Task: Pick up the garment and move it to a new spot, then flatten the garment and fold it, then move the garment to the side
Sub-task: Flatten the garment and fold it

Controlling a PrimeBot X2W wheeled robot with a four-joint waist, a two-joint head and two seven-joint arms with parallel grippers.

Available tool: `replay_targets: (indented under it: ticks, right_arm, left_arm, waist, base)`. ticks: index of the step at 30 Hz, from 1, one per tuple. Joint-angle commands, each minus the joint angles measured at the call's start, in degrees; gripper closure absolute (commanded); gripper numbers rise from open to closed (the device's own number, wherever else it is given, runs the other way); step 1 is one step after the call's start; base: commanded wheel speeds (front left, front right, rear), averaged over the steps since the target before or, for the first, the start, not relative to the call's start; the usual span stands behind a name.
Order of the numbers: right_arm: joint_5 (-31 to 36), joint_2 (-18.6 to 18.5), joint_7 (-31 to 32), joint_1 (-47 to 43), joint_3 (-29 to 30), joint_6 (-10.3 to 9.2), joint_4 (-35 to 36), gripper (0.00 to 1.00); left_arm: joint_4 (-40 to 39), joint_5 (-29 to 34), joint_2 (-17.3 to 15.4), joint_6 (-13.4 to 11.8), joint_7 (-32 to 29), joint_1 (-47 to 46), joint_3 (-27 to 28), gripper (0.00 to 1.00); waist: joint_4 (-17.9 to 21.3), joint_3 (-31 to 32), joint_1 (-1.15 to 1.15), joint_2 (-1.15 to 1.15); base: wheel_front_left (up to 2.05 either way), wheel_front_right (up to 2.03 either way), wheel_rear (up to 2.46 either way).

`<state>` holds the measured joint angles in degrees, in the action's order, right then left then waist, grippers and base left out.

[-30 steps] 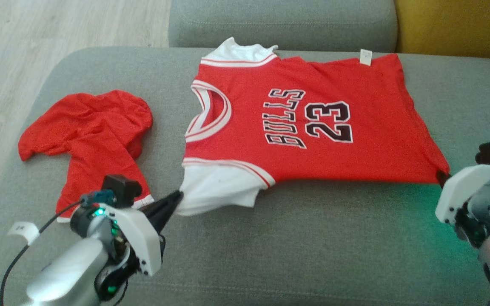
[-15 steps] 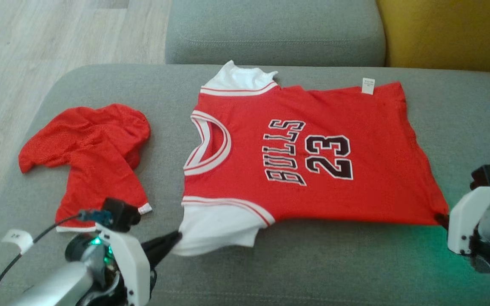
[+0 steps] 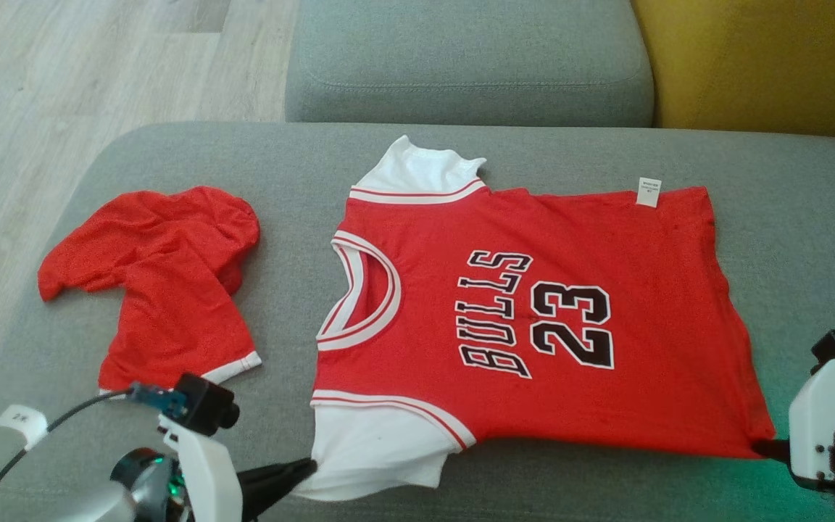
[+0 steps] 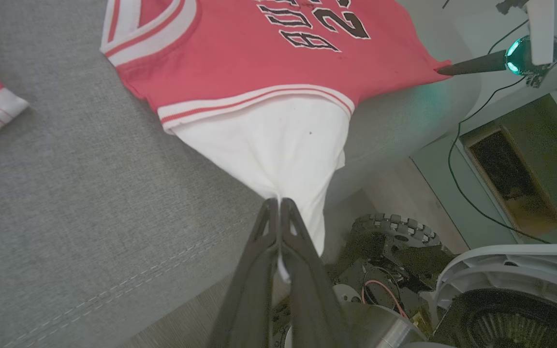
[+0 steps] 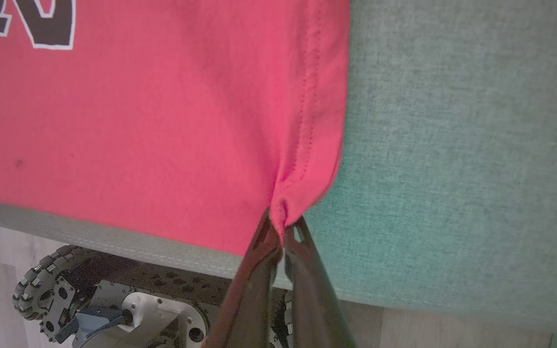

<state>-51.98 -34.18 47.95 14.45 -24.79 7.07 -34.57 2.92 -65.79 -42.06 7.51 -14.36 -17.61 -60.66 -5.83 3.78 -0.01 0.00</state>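
A grey fabric sofa seat stretches across the foreground, with pale wooden flooring beyond it at the far left and a mustard-yellow cushion at the far right. The red basketball jersey with white sleeves and black "BULLS 23" lettering lies spread flat on the seat, its collar toward the robot's left. The left gripper has its dark fingers pressed together on the edge of the near white sleeve. The right gripper is clamped on the near hem corner, bunching the red cloth. A crumpled red mesh garment with white trim, possibly shorts, lies apart to the jersey's left.
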Motion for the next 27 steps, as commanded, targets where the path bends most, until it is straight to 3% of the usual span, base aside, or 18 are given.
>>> replay_targets:
  ticks: [1, 10, 18, 27]
  right_arm:
    - [-0.10, -2.93, 1.00, 0.14, 1.13, 0.42, 2.26, 1.00]
    - [2.75, 0.46, 4.59, 1.51, 7.89, 0.42, 7.22, 1.00]
    - [10.64, 5.54, 7.71, 6.76, 13.61, 0.42, 9.84, 1.00]
    - [18.09, 9.98, 7.07, 12.81, 15.86, 0.42, 9.25, 1.00]
  left_arm:
    - [-1.94, -0.79, -3.06, -0.02, 0.31, -2.59, 2.78, 1.00]
    - [-3.60, -2.04, -3.79, -0.02, 3.97, -5.89, 5.65, 1.00]
    - [-3.06, -3.61, -1.63, -0.02, 6.63, -12.35, 8.99, 1.00]
    - [2.25, -4.86, 0.85, -0.02, 4.66, -18.67, 8.68, 1.00]
  waist:
    - [0.01, 0.01, 0.01, 0.00]
    - [0.75, -0.78, 0.01, 0.00]
    - [1.46, -3.39, 0.01, 0.00]
    - [2.50, -8.06, 0.01, 0.00]
  base:
    - [0.00, 0.00, 0.00]
    - [0.00, 0.00, 0.00]
    - [0.00, 0.00, 0.00]
    - [0.00, 0.00, 0.00]
